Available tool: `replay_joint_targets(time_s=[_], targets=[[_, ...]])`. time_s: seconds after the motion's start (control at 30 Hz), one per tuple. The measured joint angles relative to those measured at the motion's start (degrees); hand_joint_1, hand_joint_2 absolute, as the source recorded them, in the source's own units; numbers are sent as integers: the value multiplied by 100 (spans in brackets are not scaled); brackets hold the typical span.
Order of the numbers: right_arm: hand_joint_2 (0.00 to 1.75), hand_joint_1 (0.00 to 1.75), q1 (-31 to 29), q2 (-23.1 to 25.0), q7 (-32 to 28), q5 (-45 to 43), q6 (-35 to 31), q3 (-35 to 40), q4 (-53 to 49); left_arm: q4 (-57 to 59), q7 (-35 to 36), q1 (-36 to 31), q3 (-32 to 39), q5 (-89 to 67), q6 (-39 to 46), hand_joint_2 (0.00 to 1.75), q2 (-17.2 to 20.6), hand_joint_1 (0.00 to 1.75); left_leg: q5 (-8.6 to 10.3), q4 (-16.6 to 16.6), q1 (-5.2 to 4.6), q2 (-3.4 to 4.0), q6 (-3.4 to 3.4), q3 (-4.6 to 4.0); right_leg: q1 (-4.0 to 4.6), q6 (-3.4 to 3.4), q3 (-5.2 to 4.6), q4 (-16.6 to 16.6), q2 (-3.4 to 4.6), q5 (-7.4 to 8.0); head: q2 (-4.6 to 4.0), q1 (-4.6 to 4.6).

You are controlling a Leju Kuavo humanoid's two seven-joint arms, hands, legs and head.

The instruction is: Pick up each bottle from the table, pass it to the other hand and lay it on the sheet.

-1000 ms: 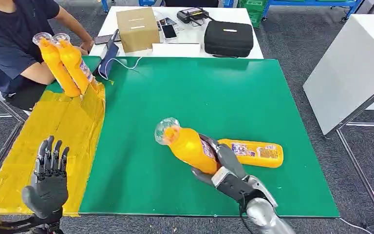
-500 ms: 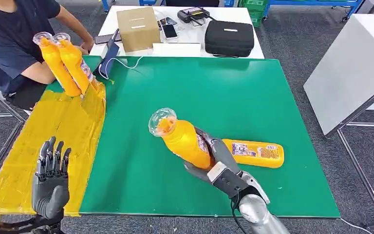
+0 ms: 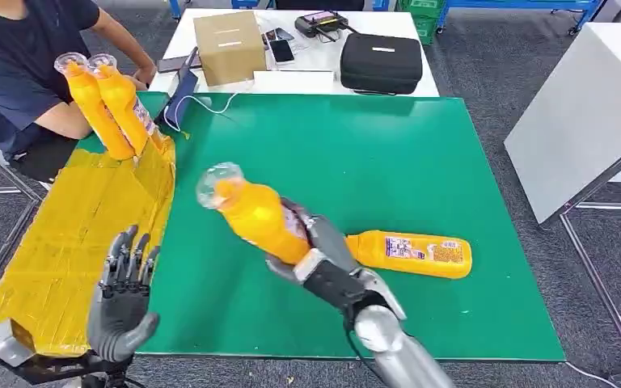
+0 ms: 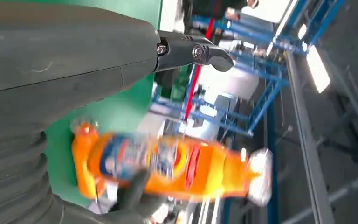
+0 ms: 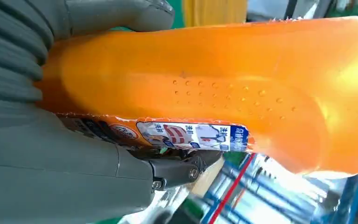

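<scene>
Meanwhile, another bottle [image 3: 411, 253] lies just beside the right robot hand [image 3: 323, 257].

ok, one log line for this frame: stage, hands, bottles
stage: handover approach | right hand: holds bottle above green mat | left hand: open | second bottle: lying on mat
</scene>
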Motion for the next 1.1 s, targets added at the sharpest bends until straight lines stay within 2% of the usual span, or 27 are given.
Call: replay_joint_targets(time_s=[0.3,0.87,1.1], targets=[[175,175,-378,629,118,181,-52,679,803,-175,-46,122,-559,-59,96,175,70,0,0,0,0,-1,0,-16,0,0,-18,0,-1,-1,0,2],[175,175,-603,1003,219,391,-118,1204,1466,-271,-120,255,-815,-133,405,175,166,0,0,0,1,1,0,-18,1,0,-23,0,0,0,0,2],[175,175,-657,1138,131,763,-107,1777,1914,-273,-236,355,-695,-256,605,175,221,0,0,0,2,2,-1,-22,0,-1,-31,0,0,-1,0,2]])
